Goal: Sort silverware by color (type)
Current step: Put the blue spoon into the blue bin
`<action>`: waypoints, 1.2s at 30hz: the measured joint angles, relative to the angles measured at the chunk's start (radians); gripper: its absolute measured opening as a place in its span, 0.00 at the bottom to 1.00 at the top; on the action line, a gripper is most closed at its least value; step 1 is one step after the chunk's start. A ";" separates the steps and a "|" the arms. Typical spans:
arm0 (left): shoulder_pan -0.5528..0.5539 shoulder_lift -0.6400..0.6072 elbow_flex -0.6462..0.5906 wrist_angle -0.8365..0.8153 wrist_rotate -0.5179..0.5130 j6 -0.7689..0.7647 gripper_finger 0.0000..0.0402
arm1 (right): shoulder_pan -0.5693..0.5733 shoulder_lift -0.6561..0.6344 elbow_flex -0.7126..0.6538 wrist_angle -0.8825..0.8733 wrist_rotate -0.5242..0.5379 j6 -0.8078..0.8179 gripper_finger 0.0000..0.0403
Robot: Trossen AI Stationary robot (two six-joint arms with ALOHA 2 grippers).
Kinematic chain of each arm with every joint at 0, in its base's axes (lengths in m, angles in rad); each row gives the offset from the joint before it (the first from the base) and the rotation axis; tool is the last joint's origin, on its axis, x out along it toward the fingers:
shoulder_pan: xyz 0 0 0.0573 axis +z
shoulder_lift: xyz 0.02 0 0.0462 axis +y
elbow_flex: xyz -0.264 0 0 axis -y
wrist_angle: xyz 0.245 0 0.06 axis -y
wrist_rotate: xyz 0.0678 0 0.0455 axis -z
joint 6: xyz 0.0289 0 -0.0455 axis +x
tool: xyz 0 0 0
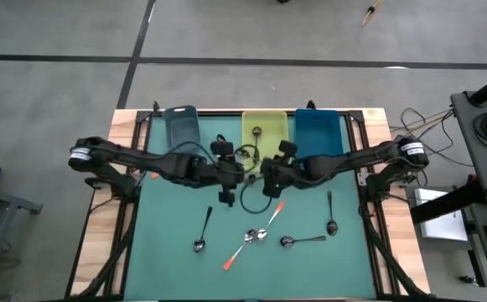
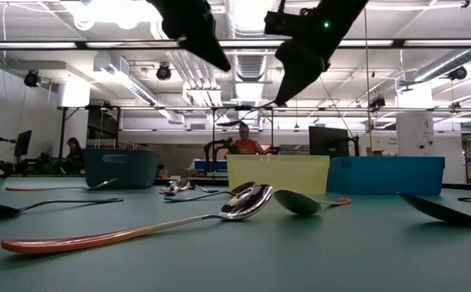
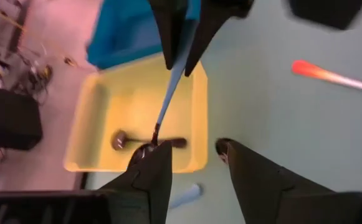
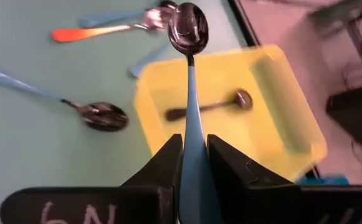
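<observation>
A robotics lab or industrial workshop is shown. In the low view an open hall is seen, with exposed ducts [image 2: 243, 16] and strip lighting [image 2: 113, 10] overhead, monitors [image 2: 329, 139] on benches, and a seated person [image 2: 244, 139] at work in the background. From above, a bare concrete floor [image 1: 50, 92] marked with dark lines is seen around a green-topped counter [image 1: 168, 268] on a plywood base, with cabling [image 1: 423, 122] trailing at 3 o'clock and a dark equipment stand [image 1: 486, 126] placed beside it.
</observation>
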 joint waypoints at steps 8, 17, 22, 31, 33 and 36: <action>0.012 -0.223 -0.187 0.193 -0.004 0.081 0.33 | -0.127 -0.126 -0.020 -0.142 -0.003 0.139 0.12; 0.035 -0.474 -0.434 0.523 -0.005 0.182 0.33 | -0.277 -0.299 -0.136 -0.232 -0.012 0.452 0.12; 0.037 -0.575 -0.546 0.625 -0.006 0.191 0.33 | -0.327 -0.376 -0.263 -0.232 -0.058 0.688 0.12; 0.037 -0.671 -0.622 0.763 -0.005 0.271 0.33 | -0.330 -0.408 -0.391 -0.166 -0.002 0.974 0.13; 0.037 -0.680 -0.630 0.757 -0.006 0.281 0.33 | -0.332 -0.390 -0.409 -0.133 0.016 1.002 0.13; 0.037 -0.687 -0.636 0.768 -0.006 0.290 0.33 | -0.335 -0.362 -0.415 -0.099 0.056 1.029 0.13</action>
